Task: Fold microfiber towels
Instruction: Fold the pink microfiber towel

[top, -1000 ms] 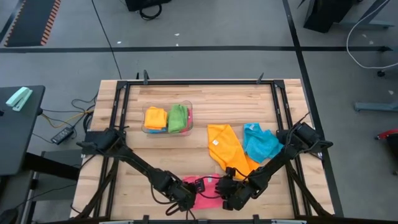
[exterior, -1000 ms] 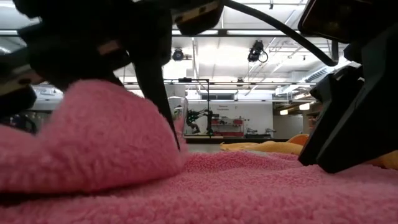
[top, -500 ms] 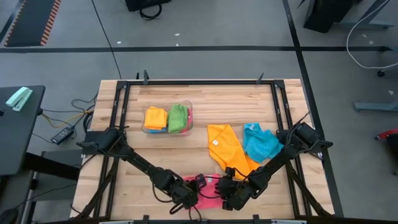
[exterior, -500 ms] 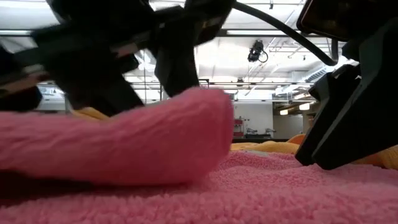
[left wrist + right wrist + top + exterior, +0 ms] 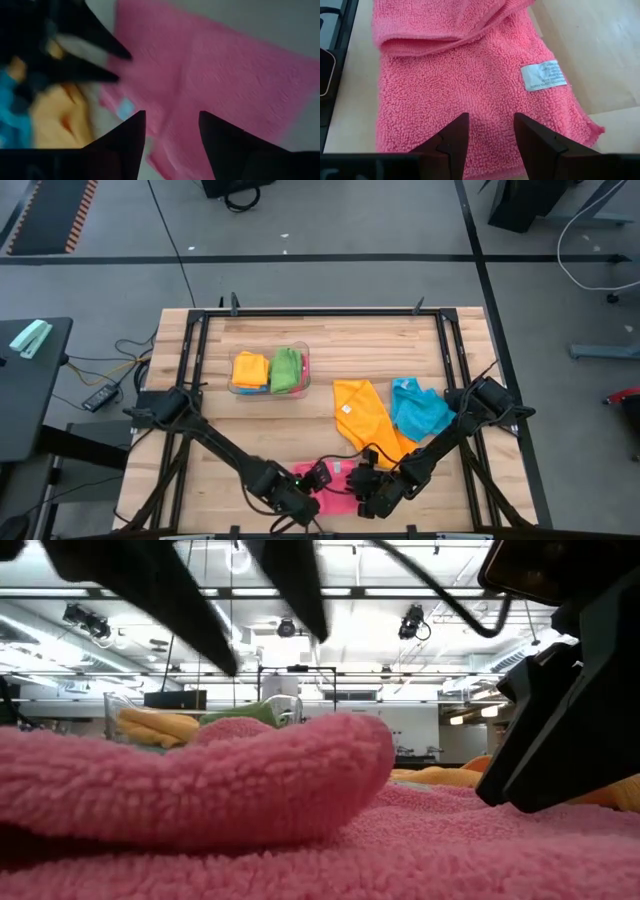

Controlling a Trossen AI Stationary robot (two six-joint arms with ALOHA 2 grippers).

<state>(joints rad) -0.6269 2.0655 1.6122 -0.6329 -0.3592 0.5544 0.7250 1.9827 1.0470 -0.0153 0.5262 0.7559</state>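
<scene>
A pink microfiber towel (image 5: 335, 488) lies at the table's near edge. Its left part (image 5: 200, 780) is folded over onto the rest, and a white label (image 5: 543, 76) faces up. My left gripper (image 5: 172, 145) hangs open just above the folded part, touching nothing. My right gripper (image 5: 490, 142) stands open over the towel's right part. An orange towel (image 5: 362, 425) and a blue towel (image 5: 418, 410) lie loose to the right of centre. My right gripper slants down from the table's right side. In the low view, one finger (image 5: 545, 740) reaches down to the pink towel's flat single layer (image 5: 485, 107). Whether it touches the cloth I cannot tell. The towel lies on the table.
A clear bin (image 5: 236, 385) at the back left holds a folded orange towel (image 5: 250, 369) and a folded green one (image 5: 286, 368). A black frame (image 5: 320, 313) runs around the wooden tabletop. Bare wood lies between the bin and the pink towel.
My left gripper has opened, let go of the pink towel's folded-over part and risen clear of it. That part, held up as a hump a second ago, has sunk but still rises in a soft hump on the rest of the towel.
</scene>
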